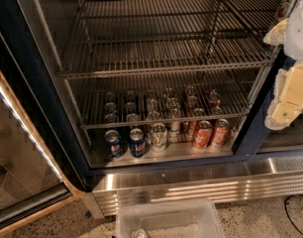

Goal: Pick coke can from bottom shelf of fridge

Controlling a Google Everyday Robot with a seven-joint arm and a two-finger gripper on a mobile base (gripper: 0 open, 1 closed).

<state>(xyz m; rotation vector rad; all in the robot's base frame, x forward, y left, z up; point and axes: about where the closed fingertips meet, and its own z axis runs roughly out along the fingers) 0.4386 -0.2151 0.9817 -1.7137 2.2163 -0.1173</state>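
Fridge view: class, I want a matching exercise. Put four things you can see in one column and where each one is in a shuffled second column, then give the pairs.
Things
1. coke can
2. blue cans
3. clear bin
4. tool

Places
A. on the floor in front of the fridge
B. left end of the front row on the bottom shelf
C. at the picture's right edge, higher than the cans
D. right end of that front row

Pairs: 1-D, 2-B, 3-A, 4-C

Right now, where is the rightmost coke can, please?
The coke can stands front right on the bottom shelf, beside another red can; the hand is at the view's right edge.
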